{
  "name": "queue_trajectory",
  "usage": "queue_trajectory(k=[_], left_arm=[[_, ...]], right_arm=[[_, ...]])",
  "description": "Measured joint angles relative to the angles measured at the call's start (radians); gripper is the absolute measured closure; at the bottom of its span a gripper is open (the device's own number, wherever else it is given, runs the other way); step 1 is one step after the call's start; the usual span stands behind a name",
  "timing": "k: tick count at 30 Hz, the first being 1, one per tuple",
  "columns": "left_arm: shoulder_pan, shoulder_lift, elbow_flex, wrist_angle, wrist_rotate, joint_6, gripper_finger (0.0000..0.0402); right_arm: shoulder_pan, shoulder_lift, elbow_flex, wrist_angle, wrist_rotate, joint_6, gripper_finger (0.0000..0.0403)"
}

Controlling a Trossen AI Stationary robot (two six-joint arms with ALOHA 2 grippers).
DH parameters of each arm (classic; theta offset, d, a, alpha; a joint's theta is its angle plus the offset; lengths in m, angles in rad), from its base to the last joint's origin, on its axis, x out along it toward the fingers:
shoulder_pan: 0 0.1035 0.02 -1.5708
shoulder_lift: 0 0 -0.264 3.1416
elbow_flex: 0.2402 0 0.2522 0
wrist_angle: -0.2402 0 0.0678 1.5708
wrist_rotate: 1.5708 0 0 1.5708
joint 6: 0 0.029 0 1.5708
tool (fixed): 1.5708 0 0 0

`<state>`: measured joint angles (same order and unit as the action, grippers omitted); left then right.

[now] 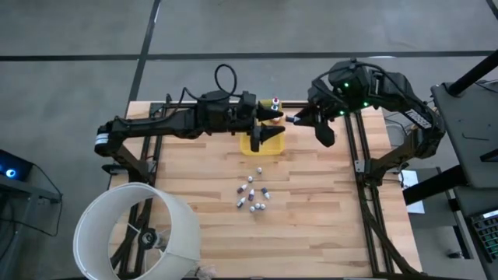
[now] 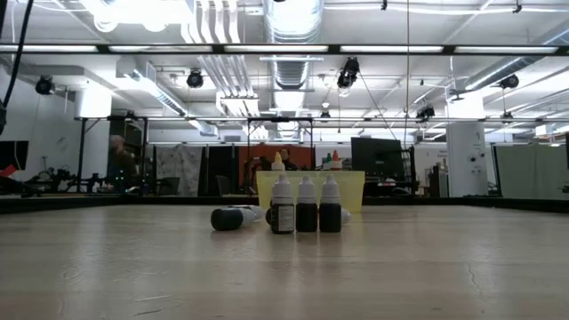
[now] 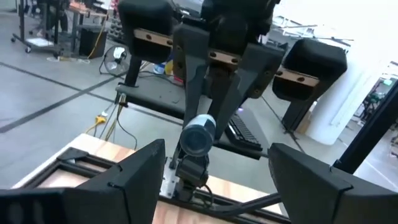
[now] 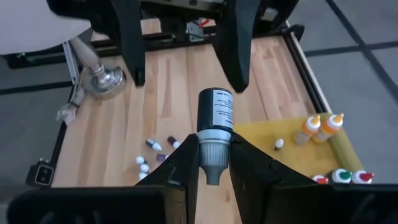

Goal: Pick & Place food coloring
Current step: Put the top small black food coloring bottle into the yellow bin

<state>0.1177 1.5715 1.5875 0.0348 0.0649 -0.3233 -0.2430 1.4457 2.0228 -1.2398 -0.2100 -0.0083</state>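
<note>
My right claw [image 4: 213, 163] pinches a dark bottle [image 4: 215, 115] by its neck, above the tray's [image 4: 292, 163] far edge. It looks light, stiff and slick. My left claw [image 1: 268, 124] hangs spread beside it.

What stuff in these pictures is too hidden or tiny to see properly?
- Yellow tray: in the high view the left gripper covers much of it.
- Loose bottles on the table: too small in the high view to read cap colors.
- Held bottle: the right gripper hides its cap sides in the right wrist view.
- Both grippers: absent from the low view.
- Bottles in the tray: partly hidden by the grippers.
</note>
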Motion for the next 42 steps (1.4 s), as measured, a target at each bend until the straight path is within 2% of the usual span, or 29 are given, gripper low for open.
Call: queue_trajectory(k=[9,18,30,42], left_arm=[[0.006,0.000,0.002,0.026,-0.003,0.035,0.0147],[0.007,0.000,0.003,0.044,-0.003,0.059,0.0179],[0.008,0.000,0.003,0.042,-0.003,0.059,0.0185],[0.008,0.000,0.003,0.041,0.002,0.053,0.0229]], right_arm=[[0.001,0.001,0.000,0.054,-0.008,-0.015,0.0337],[0.003,0.010,0.000,0.079,-0.045,-0.018,0.0337],[0.003,0.013,0.000,0.099,-0.053,-0.021,0.0337],[0.003,0.013,-0.001,0.102,-0.056,-0.017,0.0337]])
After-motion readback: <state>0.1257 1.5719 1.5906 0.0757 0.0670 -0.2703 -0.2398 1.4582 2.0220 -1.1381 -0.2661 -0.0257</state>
